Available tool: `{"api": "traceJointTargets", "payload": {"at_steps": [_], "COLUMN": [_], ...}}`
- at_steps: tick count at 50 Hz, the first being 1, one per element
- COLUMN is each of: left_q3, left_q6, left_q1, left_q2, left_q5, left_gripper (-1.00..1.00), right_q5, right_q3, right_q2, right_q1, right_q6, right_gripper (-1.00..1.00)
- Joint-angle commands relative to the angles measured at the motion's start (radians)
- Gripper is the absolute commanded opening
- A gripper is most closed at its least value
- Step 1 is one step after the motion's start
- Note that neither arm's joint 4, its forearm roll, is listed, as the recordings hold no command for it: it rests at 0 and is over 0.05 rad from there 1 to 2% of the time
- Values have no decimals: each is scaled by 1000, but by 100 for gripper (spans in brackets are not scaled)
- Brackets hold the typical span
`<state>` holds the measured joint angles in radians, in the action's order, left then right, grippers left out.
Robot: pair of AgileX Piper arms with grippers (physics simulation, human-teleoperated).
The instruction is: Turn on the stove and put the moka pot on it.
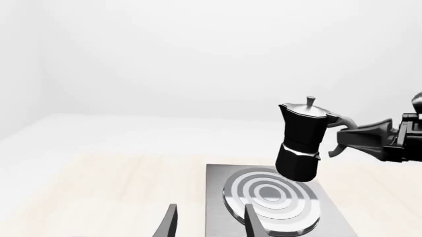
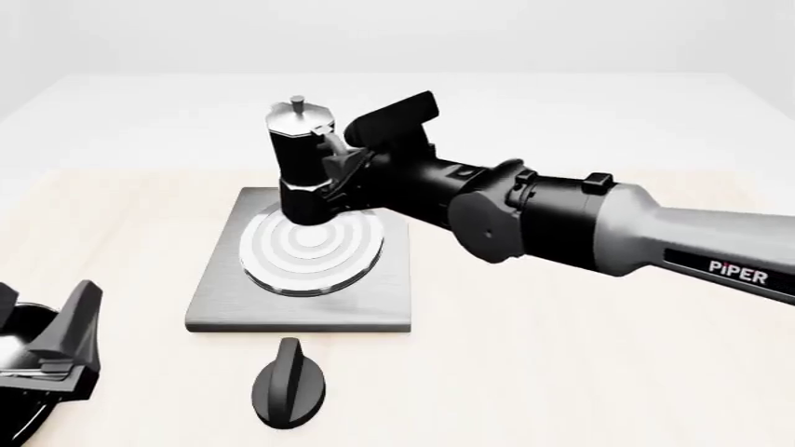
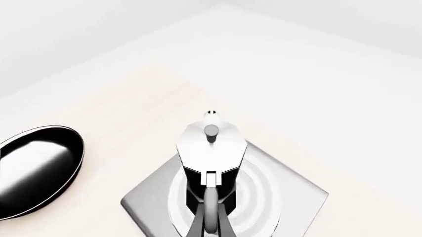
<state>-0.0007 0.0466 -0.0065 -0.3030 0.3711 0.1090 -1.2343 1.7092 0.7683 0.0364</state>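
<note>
The moka pot (image 2: pixel 302 160), black below and silver on top, hangs slightly tilted just over the far part of the stove's round burner (image 2: pixel 311 247). My right gripper (image 2: pixel 335 168) is shut on its side handle (image 3: pixel 209 205). In the left wrist view the pot (image 1: pixel 302 140) hangs over the ringed burner (image 1: pixel 272 197), with the right gripper (image 1: pixel 344 140) reaching in from the side. The black oval knob (image 2: pixel 289 384) lies in front of the grey slab (image 2: pixel 236 303). My left gripper (image 2: pixel 52 358) is open and empty at the near left, short of the slab.
The light wooden table (image 2: pixel 597 372) stretches around the stove. The right arm (image 2: pixel 559 223) crosses above the table from the right. A black pan shows in the right wrist view (image 3: pixel 36 168), beside the slab (image 3: pixel 300 190).
</note>
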Motion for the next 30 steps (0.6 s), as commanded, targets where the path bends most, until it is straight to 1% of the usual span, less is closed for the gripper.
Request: {"api": "traceJointTargets", "payload": {"at_steps": [1,18,30], "left_q3": [0,0,0], "left_q6": [0,-6,-6], "left_q1": [0,1,3], "left_q2": [-39,-56,-68], "left_q5": [32,46,57], "left_gripper": [100,100,100], "right_q5": [34,86,114], "right_q3": [-45,-44,-43], "right_q2": [74,149,192], "right_q1": [3,5,9], "right_q6": [19,42,48], "right_gripper": [-100,-100,-100]}}
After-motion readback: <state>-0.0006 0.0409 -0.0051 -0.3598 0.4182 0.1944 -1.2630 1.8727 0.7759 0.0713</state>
